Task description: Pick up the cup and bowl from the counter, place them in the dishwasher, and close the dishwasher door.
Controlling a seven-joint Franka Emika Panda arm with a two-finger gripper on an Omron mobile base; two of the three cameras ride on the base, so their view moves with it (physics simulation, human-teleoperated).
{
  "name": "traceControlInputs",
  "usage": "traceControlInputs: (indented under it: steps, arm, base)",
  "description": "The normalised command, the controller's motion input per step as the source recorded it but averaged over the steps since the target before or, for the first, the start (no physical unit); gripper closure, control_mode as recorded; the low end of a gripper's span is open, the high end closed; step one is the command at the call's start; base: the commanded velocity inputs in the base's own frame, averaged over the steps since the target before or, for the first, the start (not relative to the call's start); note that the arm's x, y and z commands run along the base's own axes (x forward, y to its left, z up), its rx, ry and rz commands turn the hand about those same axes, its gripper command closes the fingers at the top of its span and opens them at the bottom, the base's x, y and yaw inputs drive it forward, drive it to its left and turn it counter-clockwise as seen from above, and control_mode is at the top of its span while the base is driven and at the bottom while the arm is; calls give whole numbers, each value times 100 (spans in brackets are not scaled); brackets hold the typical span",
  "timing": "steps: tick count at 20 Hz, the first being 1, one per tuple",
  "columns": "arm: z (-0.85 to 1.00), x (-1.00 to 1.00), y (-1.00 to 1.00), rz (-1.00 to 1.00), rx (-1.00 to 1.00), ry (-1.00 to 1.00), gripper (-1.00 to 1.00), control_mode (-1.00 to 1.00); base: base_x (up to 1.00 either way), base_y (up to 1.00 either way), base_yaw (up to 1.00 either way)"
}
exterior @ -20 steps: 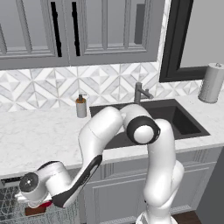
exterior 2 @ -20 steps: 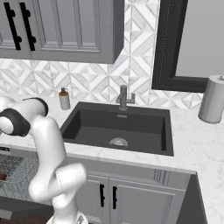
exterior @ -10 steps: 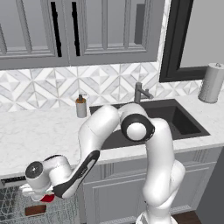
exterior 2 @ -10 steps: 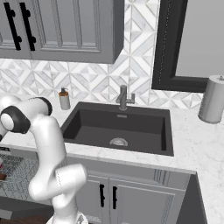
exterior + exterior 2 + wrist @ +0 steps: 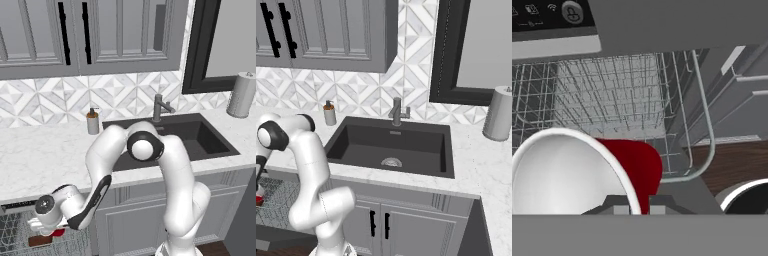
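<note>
The red cup point(image 5: 639, 172), with a white rim and inside, fills the lower left of the hand view. My gripper point(image 5: 635, 209) is shut on its wall, one finger inside and one outside. It hangs low over the dishwasher's grey wire rack point(image 5: 612, 95). From the left base view, the gripper point(image 5: 50, 234) holds the cup point(image 5: 58, 232) just above the rack point(image 5: 12, 235), under the dark control strip point(image 5: 17, 205). A brown shape point(image 5: 40, 241) lies beneath the hand; I cannot tell whether it is the bowl. The cup point(image 5: 258, 200) shows as a red speck.
A soap dispenser point(image 5: 92, 121) stands on the marble counter point(image 5: 40, 160) left of the black sink point(image 5: 200, 137). A paper towel roll point(image 5: 241, 95) is at the far right. Grey cabinet doors point(image 5: 406, 225) sit under the sink, and the rack's wire rim point(image 5: 704, 125) curves beside the cup.
The hand holding the cup has shifted slightly to the right above the rack, rising and then dropping again. The grip has stayed the same.
</note>
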Motion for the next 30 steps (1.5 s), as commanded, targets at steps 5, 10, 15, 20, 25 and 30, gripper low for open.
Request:
traceControlInputs:
  steps: [5,10,15,20,25,30]
  arm:
    - [-10,20,0,0,0,0,100,-100]
    - [-17,6,0,0,0,0,100,-100]
    - [-6,0,0,0,0,3,-100,-100]
    - [0,0,0,0,0,0,-100,-100]
    - [1,0,0,0,0,0,-100,-100]
    - [20,0,0,0,-1,-1,-100,-100]
  base:
    - [0,0,0]
    - [0,0,0]
    - [0,0,0]
    - [0,0,0]
    - [0,0,0]
    - [0,0,0]
